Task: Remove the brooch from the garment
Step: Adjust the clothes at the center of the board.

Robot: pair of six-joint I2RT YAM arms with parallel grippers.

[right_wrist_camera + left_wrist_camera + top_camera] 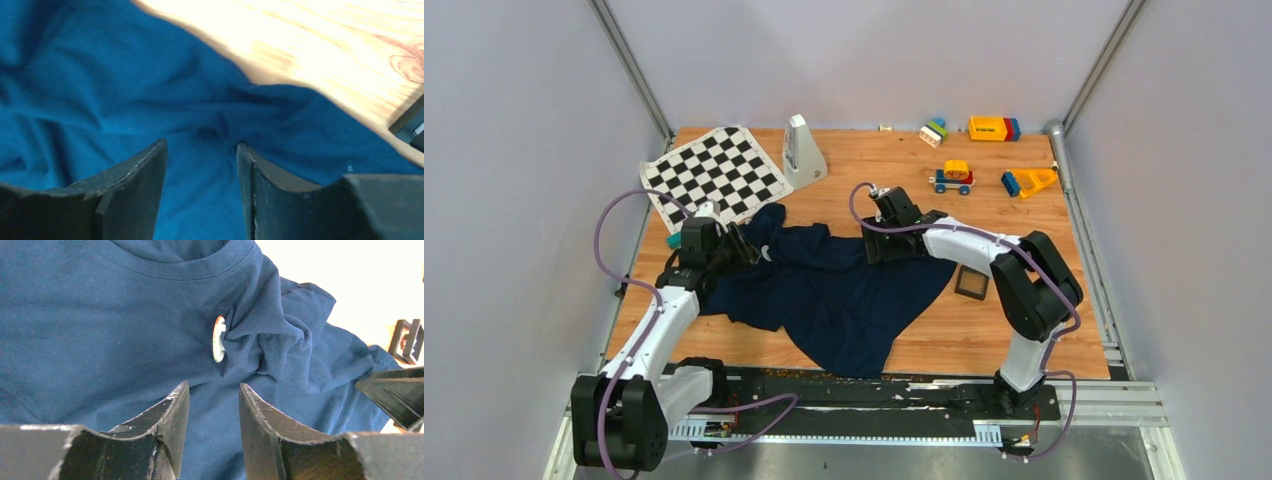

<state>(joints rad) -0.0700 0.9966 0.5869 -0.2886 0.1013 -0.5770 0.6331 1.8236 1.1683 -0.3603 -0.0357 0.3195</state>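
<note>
Left gripper & right gripper released, nr rumpled navy garment (white brooch half-tucked).

Chequered mat, white wedge, toy car, coloured blocks, dark square frame on wooden table.

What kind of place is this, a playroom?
Probably a robot lab booth: a left arm and right arm bolted by a wooden table, plain walls around it, and a toy car and navy garment as props.
</note>
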